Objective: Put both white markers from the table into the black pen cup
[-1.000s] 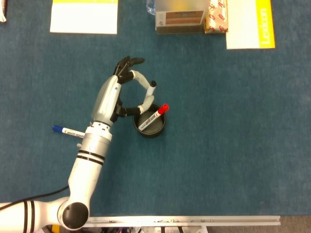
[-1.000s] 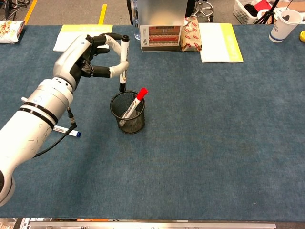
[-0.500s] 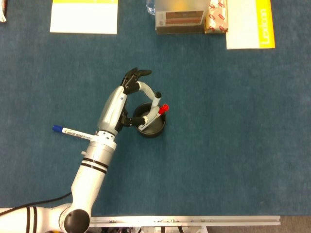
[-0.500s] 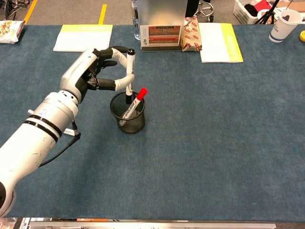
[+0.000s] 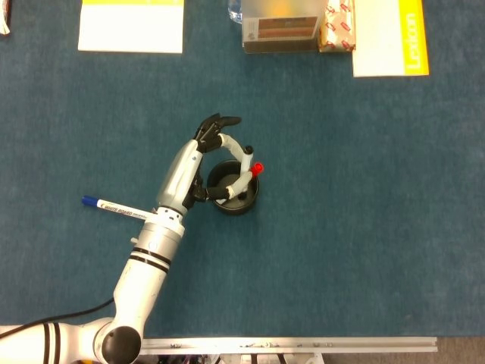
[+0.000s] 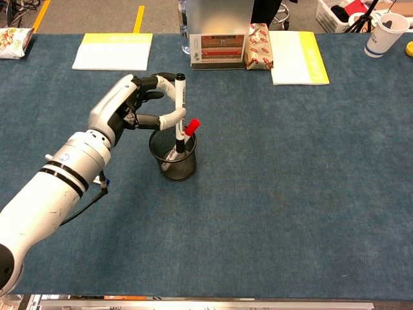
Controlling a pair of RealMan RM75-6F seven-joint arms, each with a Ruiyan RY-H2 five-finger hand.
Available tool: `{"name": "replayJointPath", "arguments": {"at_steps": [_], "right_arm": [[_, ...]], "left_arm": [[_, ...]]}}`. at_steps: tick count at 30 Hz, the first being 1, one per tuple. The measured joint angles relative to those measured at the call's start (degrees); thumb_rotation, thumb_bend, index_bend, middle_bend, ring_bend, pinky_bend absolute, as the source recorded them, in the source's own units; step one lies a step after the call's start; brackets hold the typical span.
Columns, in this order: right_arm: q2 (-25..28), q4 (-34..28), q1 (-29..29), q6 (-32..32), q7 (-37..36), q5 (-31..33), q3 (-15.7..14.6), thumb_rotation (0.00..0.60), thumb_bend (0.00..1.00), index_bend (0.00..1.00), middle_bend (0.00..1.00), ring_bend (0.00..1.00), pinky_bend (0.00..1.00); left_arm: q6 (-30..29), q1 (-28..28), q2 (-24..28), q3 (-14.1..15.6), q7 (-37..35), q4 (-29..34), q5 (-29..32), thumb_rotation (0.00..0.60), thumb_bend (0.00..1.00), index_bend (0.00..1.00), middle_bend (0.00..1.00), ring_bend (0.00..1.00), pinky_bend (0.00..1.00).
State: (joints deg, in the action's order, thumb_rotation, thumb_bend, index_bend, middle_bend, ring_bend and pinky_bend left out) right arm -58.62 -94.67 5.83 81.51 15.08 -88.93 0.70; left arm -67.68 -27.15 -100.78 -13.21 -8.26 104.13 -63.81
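Blue-carpeted table [image 6: 290, 213]: work surface, carrying everything listed below.

Left arm [image 6: 45, 200]: white, reaching from the near left edge toward the cup.

Back-edge stock: yellow-and-white pad [image 5: 130, 24] at far left, a second pad [image 5: 390, 36] at far right, a small display box [image 6: 222, 48] between them. Not part of the job.

Left hand [image 6: 132, 110]: fingers curled, thumb and a finger pinching a marker near its upper half; the remaining fingers arch above it.

Right hand: not seen in either view.

Black pen cup [image 6: 173, 161]: mesh, upright, mid-table, just beside the left hand. Holds a red-capped marker [image 6: 187, 132] leaning against the right of the rim.

Black-capped marker [image 6: 181, 110]: white barrel, held near vertical, lower end already inside the cup mouth. First of the two, by the look of it.

Blue-capped marker [image 5: 114, 207]: white barrel, flat on the table left of the forearm, well apart from the cup. Second item, not yet collected.

Handling note: judged step is the release. Keep the barrel upright and clear of the red-capped one, ease it lower, then part the fingers without nudging the rim, since a light mesh cup would likely tip.
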Motion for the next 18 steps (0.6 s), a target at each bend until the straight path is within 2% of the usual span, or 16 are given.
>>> {"name": "replayJointPath", "arguments": {"at_steps": [7, 14, 16, 18], "right_arm": [[0.03, -0.03, 0.01, 0.10, -0.13, -0.06, 0.06, 0.600, 0.87, 0.57, 0.39, 0.26, 0.16], [0.05, -0.08, -0.04, 0.19, -0.18, -0.16, 0.00, 0.600, 0.87, 0.57, 0.39, 0.26, 0.16], [0.10, -0.12, -0.06, 0.29, -0.27, -0.19, 0.04, 0.600, 0.87, 0.57, 0.39, 0.26, 0.16], [0.16, -0.19, -0.08, 0.39, -0.39, -0.27, 0.06, 0.600, 0.87, 0.57, 0.39, 0.26, 0.16]], "left_arm": [[1.34, 0.02, 0.18, 0.14, -1.09, -0.65, -0.40, 0.523, 0.31, 0.37, 0.15, 0.03, 0.12], [2.06, 0.14, 0.55, 0.22, -1.68, -0.91, -0.58, 0.525, 0.31, 0.34, 0.15, 0.03, 0.12], [2.02, 0.24, 0.70, 0.18, -2.00, -1.01, -0.94, 0.537, 0.31, 0.33, 0.15, 0.03, 0.12], [1.92, 0.37, 1.04, 0.01, -2.35, -0.83, -1.16, 0.575, 0.31, 0.33, 0.15, 0.03, 0.12]]}}
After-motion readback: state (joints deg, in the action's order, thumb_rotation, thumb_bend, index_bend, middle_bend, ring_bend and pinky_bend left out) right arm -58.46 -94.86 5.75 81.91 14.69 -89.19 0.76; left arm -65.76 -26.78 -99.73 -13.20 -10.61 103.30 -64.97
